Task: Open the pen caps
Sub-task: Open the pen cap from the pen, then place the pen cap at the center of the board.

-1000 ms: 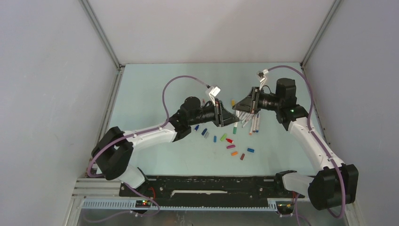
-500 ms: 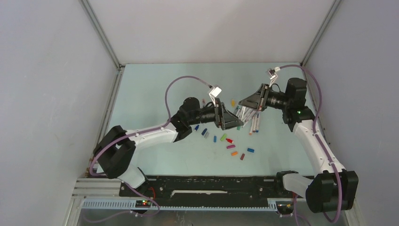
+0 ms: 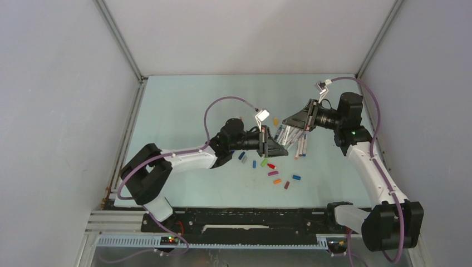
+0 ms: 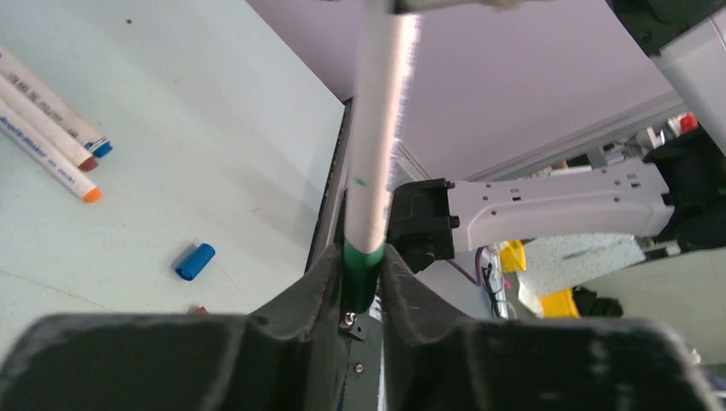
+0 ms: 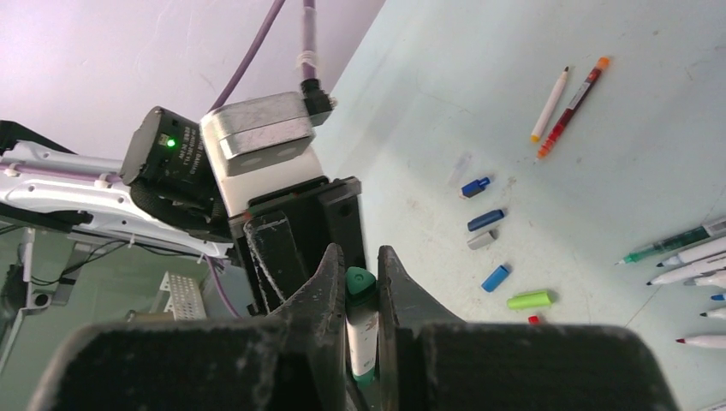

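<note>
A white pen (image 4: 377,145) with a green pen cap (image 4: 363,270) spans the gap between both grippers above the table. My left gripper (image 4: 364,257) is closing on the green cap, and it sits just right of centre in the top view (image 3: 278,149). My right gripper (image 5: 353,257) is shut on the white barrel (image 5: 360,334), the pen's green end (image 5: 360,281) poking out at its fingertips. It faces the left gripper from the upper right (image 3: 287,123). Several loose pen caps (image 3: 276,181) lie on the table below.
Uncapped pens (image 3: 300,146) lie in a bunch under the right gripper, some at the right edge (image 5: 685,248). Two thin pens (image 5: 569,107) lie farther off. Loose caps include a green cap (image 5: 528,300) and two blue caps (image 5: 495,277) (image 4: 195,261). Grey walls enclose the pale table (image 3: 178,111).
The left arm reached further right; its gripper narrowed around the pen's green cap. The right gripper first drew back up and right, then stayed put.
</note>
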